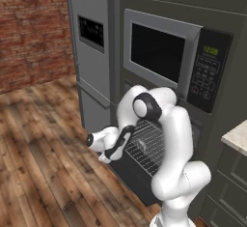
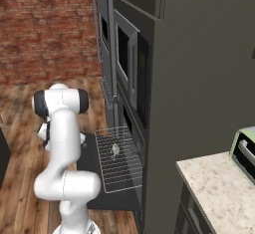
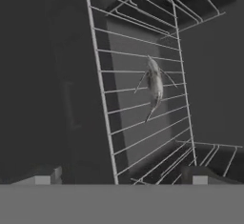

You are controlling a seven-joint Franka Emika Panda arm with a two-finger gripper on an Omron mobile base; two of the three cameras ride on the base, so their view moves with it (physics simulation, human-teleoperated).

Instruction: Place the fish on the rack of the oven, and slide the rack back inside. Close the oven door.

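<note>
The silver wire rack [image 1: 150, 144] [image 2: 119, 164] is pulled out of the dark oven [image 1: 197, 133] [image 2: 133, 124], over the open oven door [image 1: 129, 175] [image 2: 93, 175], which lies flat. A small grey fish [image 1: 141, 145] [image 2: 115, 150] [image 3: 154, 84] lies on the rack [image 3: 138, 108], near its middle. My gripper [image 3: 121, 178] is open, with nothing between its fingertips [image 3: 44, 178]. It hovers just off one edge of the rack and looks along the grid. The fish is well ahead of it, untouched.
A silver-framed microwave [image 1: 161, 52] [image 2: 124, 54] sits above the oven. A grey fridge [image 1: 91, 47] stands to the left. To the right is a stone counter [image 1: 237, 136] [image 2: 219, 188] carrying a pale-green toaster oven [image 2: 244, 151]. Wooden floor [image 1: 43, 163] lies open on the left.
</note>
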